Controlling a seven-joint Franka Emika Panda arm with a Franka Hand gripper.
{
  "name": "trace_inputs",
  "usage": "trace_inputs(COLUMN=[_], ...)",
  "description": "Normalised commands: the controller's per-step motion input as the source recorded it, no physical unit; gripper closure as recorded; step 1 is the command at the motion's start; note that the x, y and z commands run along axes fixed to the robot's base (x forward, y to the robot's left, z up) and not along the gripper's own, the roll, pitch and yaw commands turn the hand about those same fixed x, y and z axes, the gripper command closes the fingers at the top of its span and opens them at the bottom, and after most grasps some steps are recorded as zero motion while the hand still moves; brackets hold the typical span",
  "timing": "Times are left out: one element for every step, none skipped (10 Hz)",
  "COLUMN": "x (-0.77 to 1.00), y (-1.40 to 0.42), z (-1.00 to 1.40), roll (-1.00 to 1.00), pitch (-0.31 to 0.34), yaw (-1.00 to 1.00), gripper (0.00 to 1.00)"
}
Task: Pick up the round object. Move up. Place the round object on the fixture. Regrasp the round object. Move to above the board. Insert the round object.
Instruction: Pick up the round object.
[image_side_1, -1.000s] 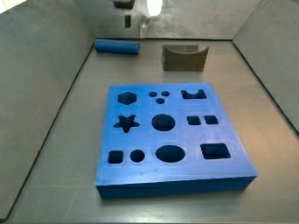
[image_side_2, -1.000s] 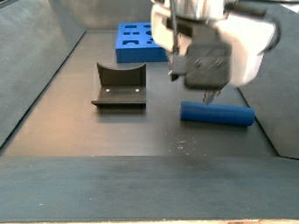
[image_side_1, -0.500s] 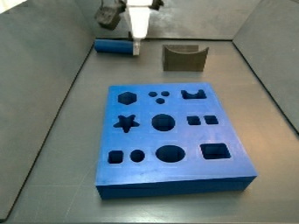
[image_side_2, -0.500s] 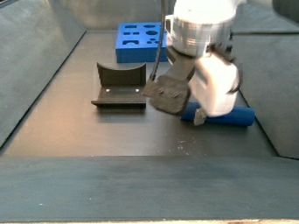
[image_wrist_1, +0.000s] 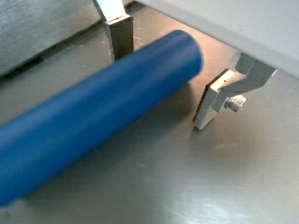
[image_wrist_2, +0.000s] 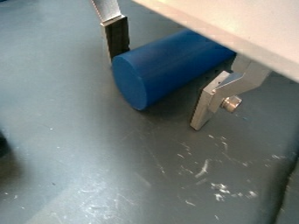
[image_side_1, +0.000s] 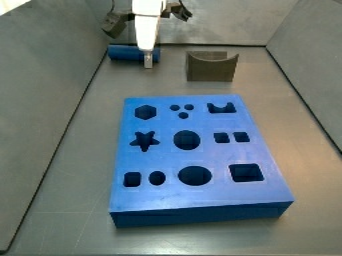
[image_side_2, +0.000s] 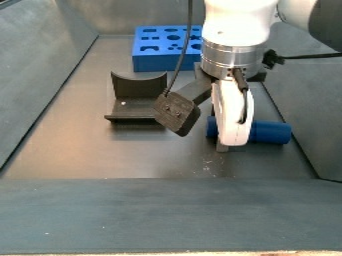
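The round object, a smooth blue cylinder peg (image_wrist_1: 105, 105), lies on its side on the grey tray floor, in both wrist views (image_wrist_2: 176, 68). My gripper (image_wrist_1: 163, 66) is down at the floor and open. One finger (image_wrist_2: 117, 39) stands on each side of the peg, with a small gap at the far finger (image_wrist_2: 211, 101). In a side view the gripper (image_side_1: 144, 56) covers the peg's right end (image_side_1: 120, 53). The dark fixture (image_side_1: 210, 66) stands empty to the right. The blue board (image_side_1: 197, 150) lies in the tray's middle.
The grey tray's sloped wall (image_side_1: 60, 100) runs close beside the peg. In a side view the wall (image_side_2: 315, 140) is just right of the peg (image_side_2: 271, 133), the fixture (image_side_2: 136, 98) left of the gripper (image_side_2: 226, 138), and the board (image_side_2: 167, 42) behind.
My gripper has come down from above the peg to the floor and now straddles it. The peg, fixture and board have not moved.
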Motion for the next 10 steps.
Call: trace_inputs(x=[-0.07, -0.03, 0.00, 0.00, 0.00, 0.00, 0.00, 0.00, 0.00, 0.00], y=[0.00, 0.00, 0.00, 0.00, 0.00, 0.00, 0.00, 0.00, 0.00, 0.00], z=[0.00, 0.00, 0.00, 0.00, 0.00, 0.00, 0.00, 0.00, 0.00, 0.00], roll=[0.00, 0.00, 0.00, 0.00, 0.00, 0.00, 0.00, 0.00, 0.00, 0.00], pitch=[0.000, -0.023, 0.000, 0.000, 0.000, 0.000, 0.000, 0.000, 0.000, 0.000], yaw=[-0.11, 0.00, 0.00, 0.00, 0.00, 0.00, 0.00, 0.00, 0.00, 0.00], gripper=[0.00, 0.00, 1.00, 1.00, 1.00, 1.00, 1.00, 1.00, 1.00, 1.00])
